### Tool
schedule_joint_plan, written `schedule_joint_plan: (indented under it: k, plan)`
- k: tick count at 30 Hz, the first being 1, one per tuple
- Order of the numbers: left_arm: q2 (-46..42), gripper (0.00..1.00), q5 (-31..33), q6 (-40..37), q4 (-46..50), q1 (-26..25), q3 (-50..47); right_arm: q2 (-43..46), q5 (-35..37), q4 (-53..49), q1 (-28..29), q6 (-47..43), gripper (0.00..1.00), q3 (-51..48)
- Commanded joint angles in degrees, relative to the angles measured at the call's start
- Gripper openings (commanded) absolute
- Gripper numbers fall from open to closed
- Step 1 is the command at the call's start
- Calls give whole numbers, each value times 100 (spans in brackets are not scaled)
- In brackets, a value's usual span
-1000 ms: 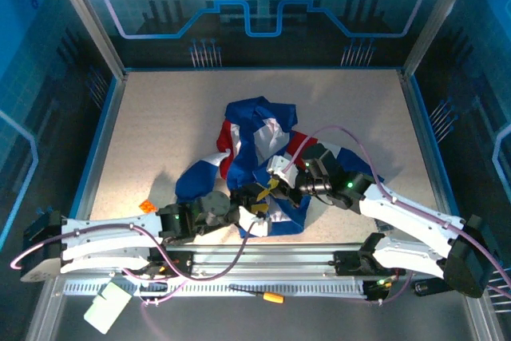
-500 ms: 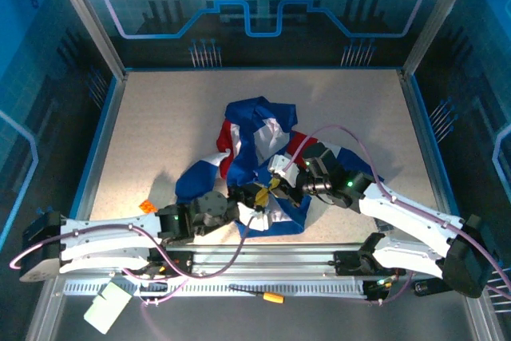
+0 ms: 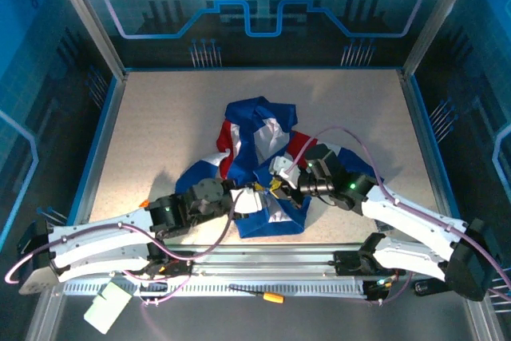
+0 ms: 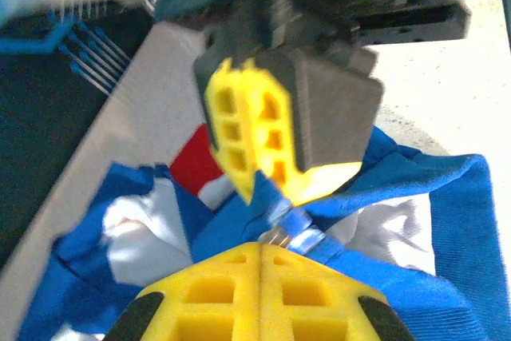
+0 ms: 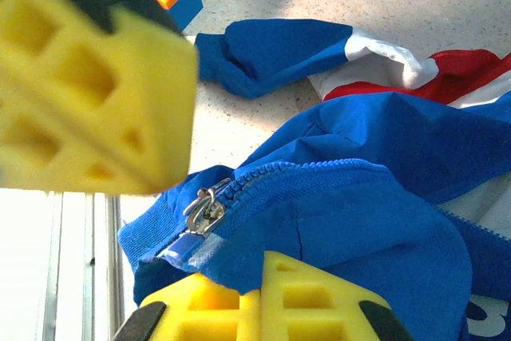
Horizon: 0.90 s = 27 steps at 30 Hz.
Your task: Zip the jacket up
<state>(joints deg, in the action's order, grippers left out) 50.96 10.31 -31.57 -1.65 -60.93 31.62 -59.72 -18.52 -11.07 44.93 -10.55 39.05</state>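
— So, where is the jacket (image 3: 259, 145)?
— Crumpled in a heap in the middle of the table (image 3: 160, 117), toward the near edge, its front not zipped. Both arms meet over its nearest fold.
— And the grippers?
— The right gripper (image 5: 262, 265) is clenched on the blue edge just beside the zip slider (image 5: 204, 201). The left gripper (image 4: 262, 249) has its fingers pressed flat together, tips right at the slider's metal tab. I cannot tell whether the tab is really caught between them.
— What could go wrong from here?
— If the left one has closed on nothing, or on a wisp of cloth, a pull would leave the slider where it is. If it does have the tab, the cloth is slack and bunched, so the slider may bite the white lining and jam. Should the right grip slip, the whole heap would drag along instead of the zip running. And the two sets of fingers sit nearly touching, so a small misjudged move could knock them together
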Motion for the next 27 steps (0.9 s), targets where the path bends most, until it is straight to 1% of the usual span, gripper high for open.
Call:
schedule_joint_plan:
  k: [1,2,3,4,5,7,10,14,16,23,27]
  plan:
    - [-108,0,-906,1047,191,365,196,208,-92,201,-6,-211,0,-146]
    - [-125,0,-1064,1206,172,482,194,232,-77,197,-5,-221,0,-169]
    - [-145,5,-1198,1376,148,593,164,254,-64,178,-2,-237,0,-187]
    - [-177,17,-1316,1528,104,705,117,267,-51,160,-4,-237,0,-200]
    - [-227,26,-1478,1685,70,833,57,284,-40,141,-10,-246,0,-206]
    - [-325,39,-1785,2030,-63,1078,-117,320,-28,155,-1,-254,0,-265]
    - [-338,46,-2274,2180,-112,1288,-302,361,-39,206,-6,-277,0,-323]
    - [-220,46,-2761,1849,-86,1293,-394,364,-84,198,-2,-314,0,-339]
    - [-93,46,-2866,1733,-76,1286,-375,374,-90,177,-10,-334,0,-327]
    - [415,46,-2618,1692,-380,1093,-358,460,-68,187,-16,-367,0,-354]
    - [538,51,-2471,1755,-590,1083,-379,497,-57,127,-17,-411,0,-349]
